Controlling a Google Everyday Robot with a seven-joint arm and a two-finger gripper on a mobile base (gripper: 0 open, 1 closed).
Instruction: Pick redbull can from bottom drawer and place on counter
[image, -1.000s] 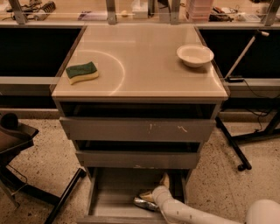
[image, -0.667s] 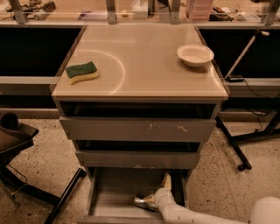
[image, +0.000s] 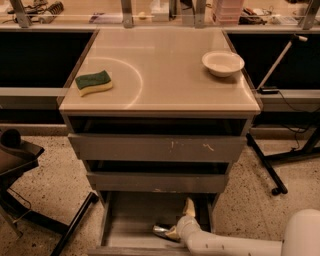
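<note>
The redbull can (image: 161, 230) is a small silver can lying on its side on the floor of the open bottom drawer (image: 131, 220), toward the front right. My gripper (image: 180, 219) is down inside that drawer, just right of the can. It is open, with one pale finger (image: 189, 206) pointing up toward the back and the other low beside the can. The can is not held. The beige counter (image: 165, 65) with its pale arc mark lies above.
A green sponge (image: 93, 82) lies on the counter's left, a white bowl (image: 223, 62) at its right rear. Two wider grey drawers (image: 157, 148) stick out above the bottom one. A black chair base (image: 30, 200) stands left, a stand's legs (image: 267, 170) right.
My gripper has shifted only slightly inside the bottom drawer, staying beside the can. The can has not moved.
</note>
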